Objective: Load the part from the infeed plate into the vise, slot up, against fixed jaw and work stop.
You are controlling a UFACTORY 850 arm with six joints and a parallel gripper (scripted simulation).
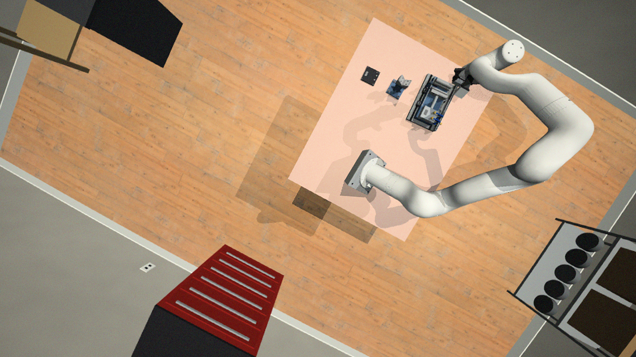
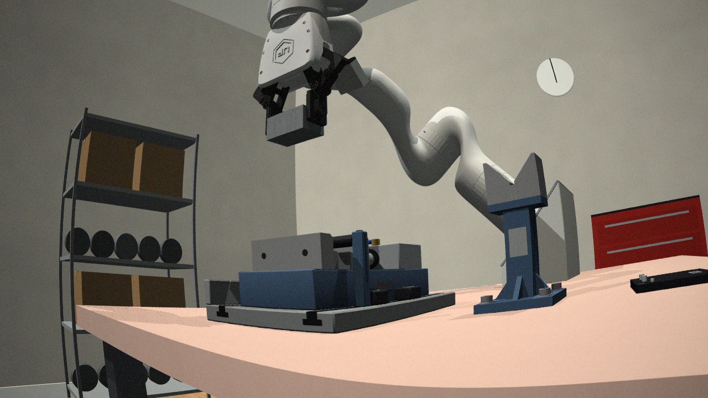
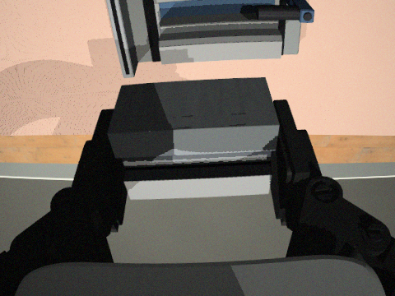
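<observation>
Part, a rigid grey block judged dense and smooth-sided, hangs clamped across its length in the gripper, high above the vise; maintain a firm, centred hold.

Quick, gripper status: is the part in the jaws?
Gripper: closed on the grey part, held high above the open vise.

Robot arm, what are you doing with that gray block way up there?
The gripper is shut on the gray block and holds it high in the air, above the vise on the table. The vise is open and nothing lies between its jaws yet. The V-block and the infeed plate are bare.
</observation>
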